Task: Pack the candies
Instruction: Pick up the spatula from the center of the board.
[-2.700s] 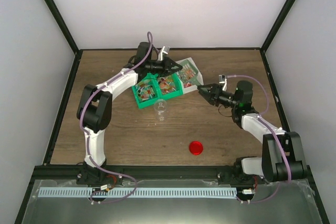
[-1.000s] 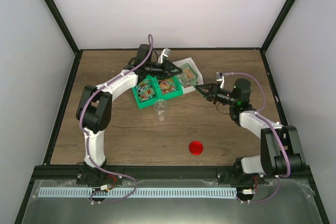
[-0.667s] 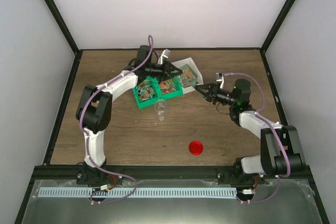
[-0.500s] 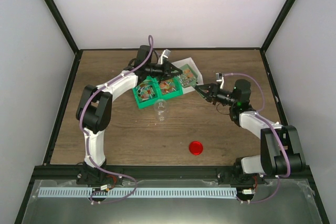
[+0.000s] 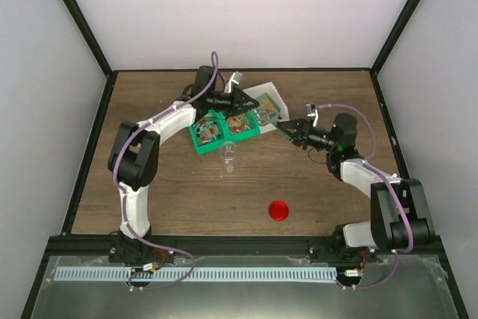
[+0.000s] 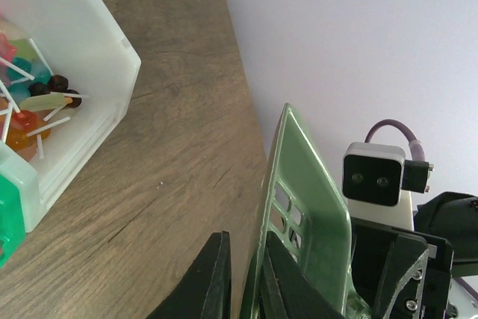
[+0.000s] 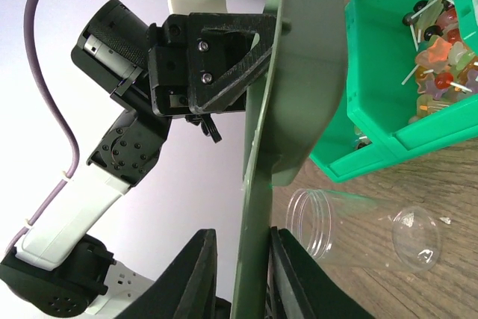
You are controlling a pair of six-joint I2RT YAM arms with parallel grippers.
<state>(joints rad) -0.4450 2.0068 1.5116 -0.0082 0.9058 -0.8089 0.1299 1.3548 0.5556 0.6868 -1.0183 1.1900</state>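
The candies [image 5: 224,126] fill a row of green bins; more show in a white bin [image 6: 30,102] and a bright green one [image 7: 441,65]. A pale green scoop [image 5: 267,107] hangs tilted at the row's right end, between both arms. My left gripper [image 5: 246,99] is shut on its thin wall [image 6: 306,207], which runs between the black fingers [image 6: 216,274]. From the other side my right gripper [image 5: 287,128] straddles the scoop's handle. Its jaws are open, with a gap beside one finger [image 7: 200,274].
A small clear jar [image 5: 229,156] stands upright just in front of the bins, its mouth showing in the right wrist view [image 7: 321,222]. A round red lid [image 5: 278,210] lies nearer the arm bases. The wooden table [image 5: 149,184] is fenced by black rails.
My right gripper's jaws have closed partway around the pale green scoop's handle. Both arms and the scoop have hardly moved over the last second.
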